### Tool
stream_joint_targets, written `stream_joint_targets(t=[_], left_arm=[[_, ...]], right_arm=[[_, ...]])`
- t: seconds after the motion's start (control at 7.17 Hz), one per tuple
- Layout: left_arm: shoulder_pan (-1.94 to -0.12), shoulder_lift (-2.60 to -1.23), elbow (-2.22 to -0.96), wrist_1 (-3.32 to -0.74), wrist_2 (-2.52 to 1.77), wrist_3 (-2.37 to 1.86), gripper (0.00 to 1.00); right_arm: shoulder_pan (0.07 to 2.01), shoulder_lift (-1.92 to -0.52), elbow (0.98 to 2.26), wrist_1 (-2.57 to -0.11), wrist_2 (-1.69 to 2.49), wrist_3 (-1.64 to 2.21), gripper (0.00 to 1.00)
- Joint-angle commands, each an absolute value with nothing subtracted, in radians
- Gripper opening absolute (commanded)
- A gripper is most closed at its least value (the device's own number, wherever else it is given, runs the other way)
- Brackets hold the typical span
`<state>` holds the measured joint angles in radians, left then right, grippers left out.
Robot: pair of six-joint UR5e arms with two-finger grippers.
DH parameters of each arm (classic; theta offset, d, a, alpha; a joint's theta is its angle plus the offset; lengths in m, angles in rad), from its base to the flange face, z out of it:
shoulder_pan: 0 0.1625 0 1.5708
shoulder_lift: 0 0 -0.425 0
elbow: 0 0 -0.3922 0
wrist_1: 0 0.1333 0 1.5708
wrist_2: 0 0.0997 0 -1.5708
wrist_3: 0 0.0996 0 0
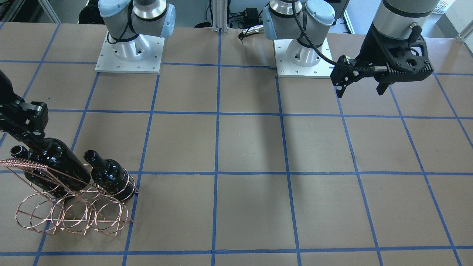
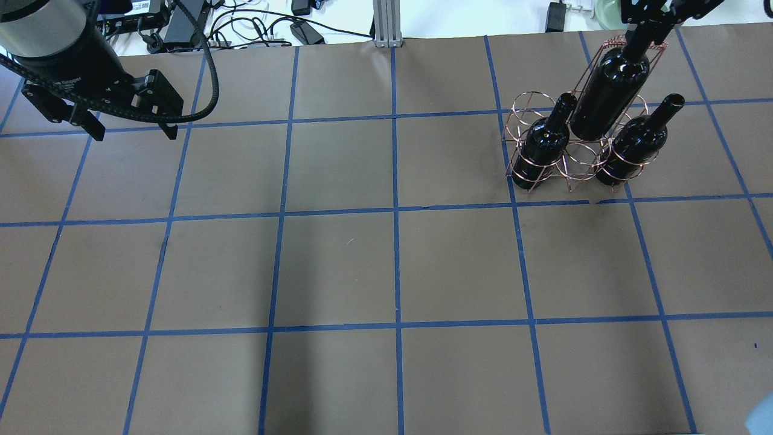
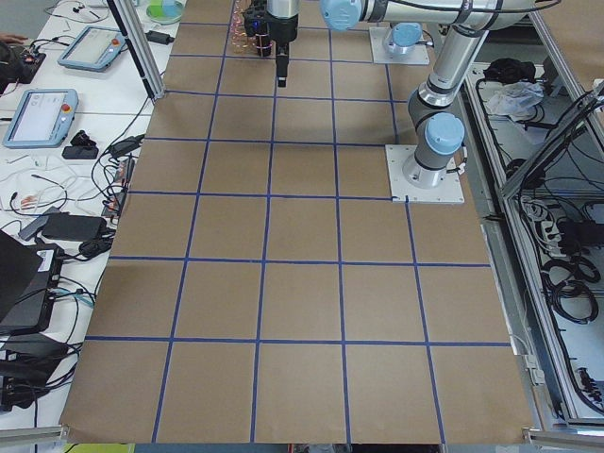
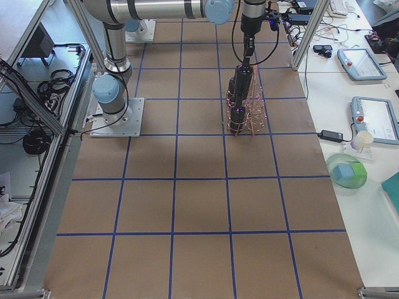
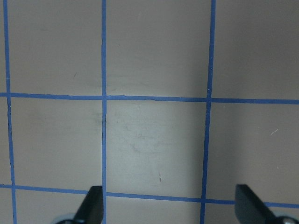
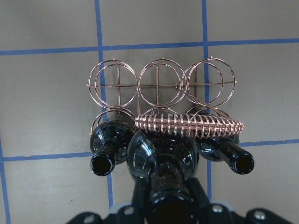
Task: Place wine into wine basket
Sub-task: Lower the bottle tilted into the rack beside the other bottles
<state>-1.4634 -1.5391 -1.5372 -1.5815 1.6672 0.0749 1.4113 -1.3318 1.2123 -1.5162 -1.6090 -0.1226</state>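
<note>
The copper wire wine basket (image 2: 574, 158) stands at the table's far right, and also shows in the front-facing view (image 1: 74, 216) and the right wrist view (image 6: 159, 86). Two near-black wine bottles (image 2: 545, 140) (image 2: 637, 144) sit in its outer rings. My right gripper (image 2: 644, 29) is shut on the neck of a third bottle (image 2: 610, 90), which is upright with its base at the middle rings. This held bottle also shows in the front-facing view (image 1: 55, 162) and the right wrist view (image 6: 163, 156). My left gripper (image 2: 130, 130) hangs open and empty above the far left of the table.
The basket's coil-wrapped handle (image 6: 189, 123) runs across right beside the held bottle's shoulder. Cables and power bricks (image 2: 241, 27) lie beyond the table's far edge. The arm bases (image 1: 129, 51) (image 1: 305, 55) stand on the robot's side.
</note>
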Motion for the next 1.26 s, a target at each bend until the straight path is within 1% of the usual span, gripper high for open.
stream_joint_targets(t=[0.0,0.84,1.12], left_arm=[[-1.463,-1.54,-1.537,-1.582,1.666,0.074,1.0],[-1.48,-1.542,-1.537,-1.582,1.667,0.074,1.0],[-1.483,-1.542,-1.537,-1.582,1.666,0.074,1.0]], right_arm=[[1.411,-1.325,1.223,-1.514,-1.632,-0.135,0.08],[1.41,-1.322,1.269,-1.552,-1.628,-0.163,0.07],[1.41,-1.322,1.305,-1.586,-1.626,-0.17,0.07]])
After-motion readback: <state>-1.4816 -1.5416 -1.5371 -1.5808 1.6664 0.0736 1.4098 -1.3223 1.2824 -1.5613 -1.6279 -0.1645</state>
